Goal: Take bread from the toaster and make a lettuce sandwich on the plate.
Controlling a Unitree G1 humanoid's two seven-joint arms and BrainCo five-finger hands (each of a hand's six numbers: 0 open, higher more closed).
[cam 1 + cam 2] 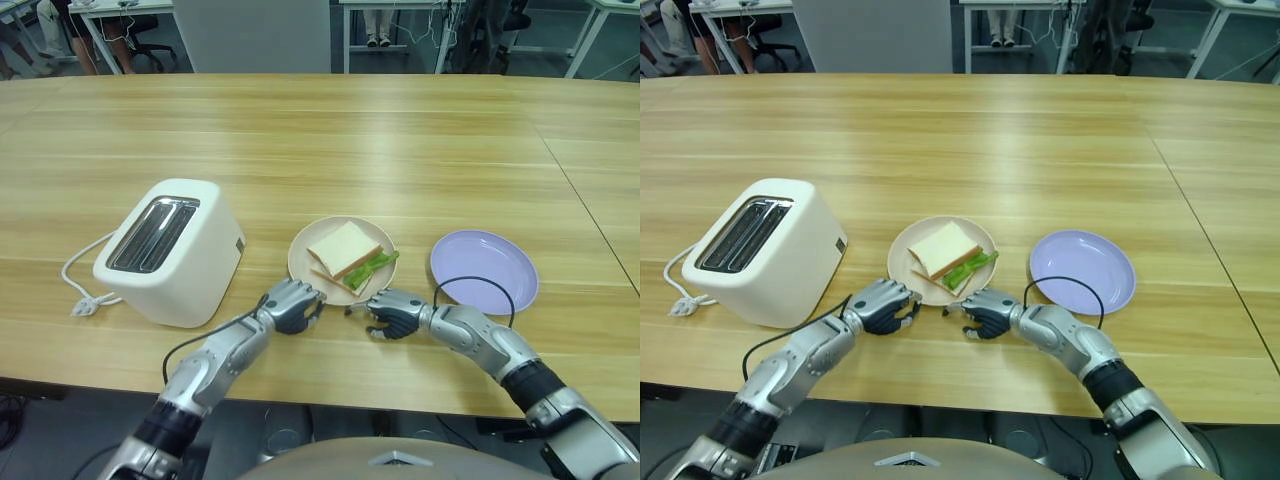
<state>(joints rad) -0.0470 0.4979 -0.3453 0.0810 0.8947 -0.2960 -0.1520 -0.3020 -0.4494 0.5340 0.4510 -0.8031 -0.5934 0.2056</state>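
Note:
A cream toaster (170,250) stands at the left with its slots looking empty. On the beige plate (305,268) lies a sandwich (343,250): two bread slices with green lettuce (373,266) sticking out to the right. My left hand (291,306) rests on the table just in front of the plate's left edge, fingers curled, holding nothing. My right hand (393,314) sits in front of the plate's right edge, fingers also curled and empty.
An empty lilac plate (484,270) lies to the right of the sandwich plate. The toaster's white cord (82,284) trails off its left side. A black cable (480,292) loops over my right forearm. The wooden table (320,140) stretches far back.

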